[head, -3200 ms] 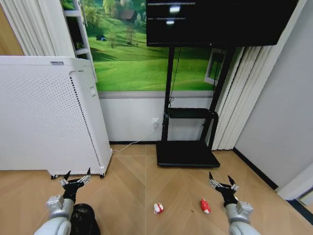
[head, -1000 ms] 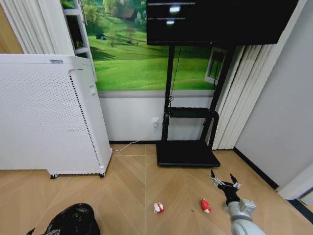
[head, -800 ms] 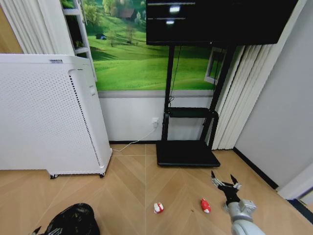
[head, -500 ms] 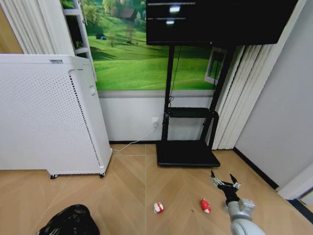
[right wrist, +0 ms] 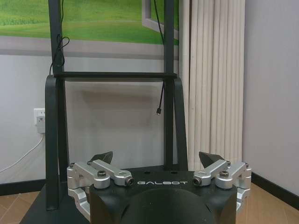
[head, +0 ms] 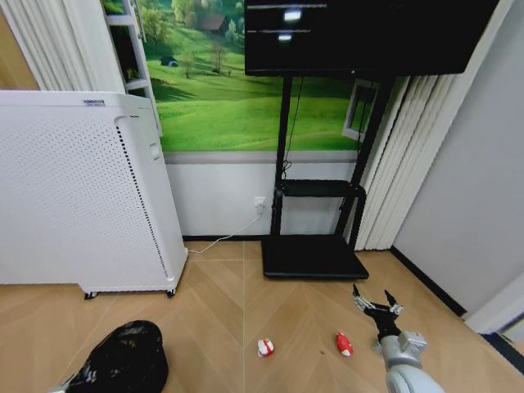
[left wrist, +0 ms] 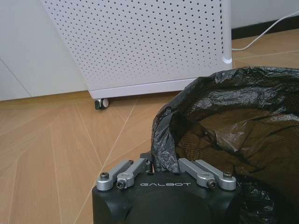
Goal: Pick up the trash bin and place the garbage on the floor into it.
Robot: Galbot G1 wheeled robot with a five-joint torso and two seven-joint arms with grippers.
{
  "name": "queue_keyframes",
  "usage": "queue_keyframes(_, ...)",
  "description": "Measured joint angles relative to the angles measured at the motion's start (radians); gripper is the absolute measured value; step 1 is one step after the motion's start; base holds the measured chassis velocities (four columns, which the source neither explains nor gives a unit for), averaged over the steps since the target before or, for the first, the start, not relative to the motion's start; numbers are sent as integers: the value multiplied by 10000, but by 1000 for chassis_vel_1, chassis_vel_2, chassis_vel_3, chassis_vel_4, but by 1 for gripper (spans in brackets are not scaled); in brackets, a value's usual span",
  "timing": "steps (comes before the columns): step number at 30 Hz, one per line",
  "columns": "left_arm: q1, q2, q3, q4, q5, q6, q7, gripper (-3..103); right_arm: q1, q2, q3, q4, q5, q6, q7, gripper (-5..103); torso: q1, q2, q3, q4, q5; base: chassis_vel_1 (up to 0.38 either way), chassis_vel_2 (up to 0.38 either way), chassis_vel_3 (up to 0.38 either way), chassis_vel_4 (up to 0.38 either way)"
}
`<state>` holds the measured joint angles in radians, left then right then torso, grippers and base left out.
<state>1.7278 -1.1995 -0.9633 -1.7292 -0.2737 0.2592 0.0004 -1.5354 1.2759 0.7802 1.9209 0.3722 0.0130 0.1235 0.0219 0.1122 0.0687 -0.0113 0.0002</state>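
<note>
Head view showed the trash bin (head: 125, 357), lined with a black bag, low on my left over the wooden floor (head: 221, 311), in front of the white perforated appliance (head: 82, 192). My left wrist view had my left gripper (left wrist: 163, 164) at the near edge of the bin's rim, its jaws drawn together and clamped on the rim and the crumpled bag. Two pieces of garbage lay on the floor well apart from the bin: a red-and-white item (head: 264, 348) near the middle and a red item (head: 344, 344) farther toward my right. My right gripper (head: 377, 309) hung above the floor near the red item, jaws spread apart and holding nothing, pointed toward the black TV stand (right wrist: 112, 74) against the wall.
</note>
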Motion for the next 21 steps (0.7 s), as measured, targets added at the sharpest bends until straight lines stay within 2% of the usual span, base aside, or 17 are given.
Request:
queue_keyframes(4, -236, -124, -2, -58, 176, -298, -123, 14, 6, 0, -3, -25, -25, 18, 1, 100, 0, -1, 1, -4, -6, 0, 0, 0, 0)
queue_keyframes(8, -510, -198, -135, -589, 173, -395, -177, 7, 20, 32, -55, -55, -106, 26, 5, 100, 1, -1, 2, -5, -3, 0, 0, 0, 0)
queue_keyframes(10, -565, -198, -174, -763, 149, -380, -192, 7, 22, 42, -68, -56, -119, 25, 10, 100, 1, -1, 2, -3, -5, 0, 0, 0, 0)
queue_keyframes(12, -698, -123, -315, -1455, -92, -287, -238, 7, 43, 59, -90, -71, -145, 19, 33, 100, 2, -1, 2, 1, 3, 0, 0, 0, 0)
queue_keyframes(16, -821, -77, -413, -2008, -282, -189, -224, 7, 38, 73, -94, -100, -179, 22, 35, 100, 2, -1, 2, -4, -5, 0, 0, 0, 0)
queue_keyframes(21, -880, 19, -563, -3357, -574, 93, -258, 7, -8, 145, -136, -147, -248, 126, 35, 100, 1, -1, 2, -2, -2, 0, 0, 0, 0)
